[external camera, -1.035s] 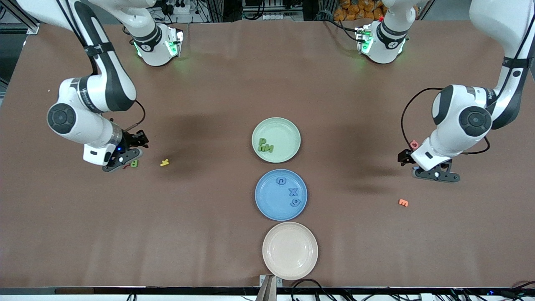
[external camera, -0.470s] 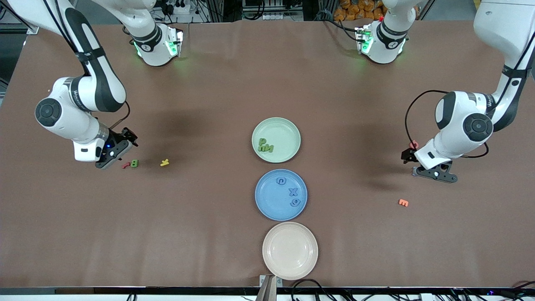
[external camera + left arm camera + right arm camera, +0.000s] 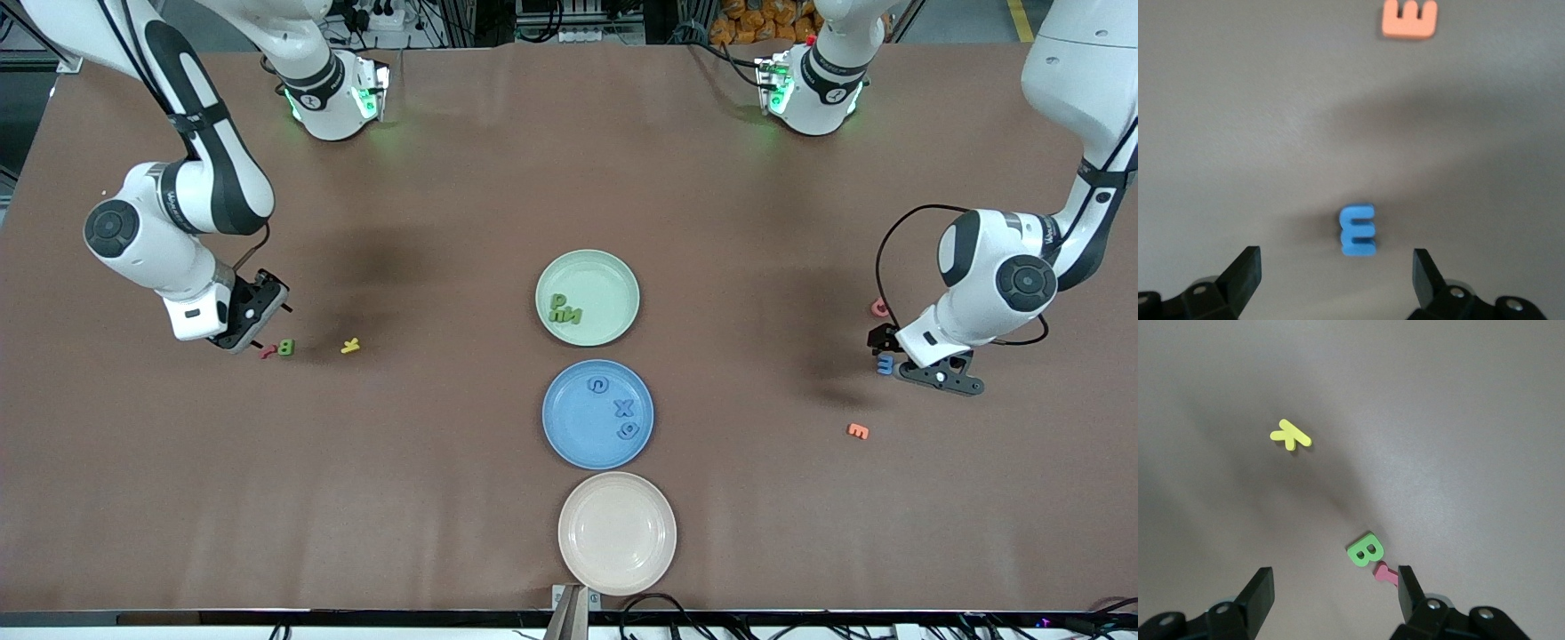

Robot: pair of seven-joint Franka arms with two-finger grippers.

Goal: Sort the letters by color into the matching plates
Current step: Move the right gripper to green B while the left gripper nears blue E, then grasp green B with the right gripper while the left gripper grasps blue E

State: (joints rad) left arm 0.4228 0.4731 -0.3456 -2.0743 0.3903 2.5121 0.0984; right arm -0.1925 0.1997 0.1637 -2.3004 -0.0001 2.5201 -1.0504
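right end effector hangs with fingers spread, empty, over the green b, which touches a pink letter on the surface. i fear pinching both. left end effector, spread and empty, hovers by the blue e. plates sit mid-surface; the front view hides both fingertips.

Blue letter E framed between spread fingers

The left gripper is seen with jaws wide apart and empty; the blue letter E lies on the table between them, an orange letter E well apart.
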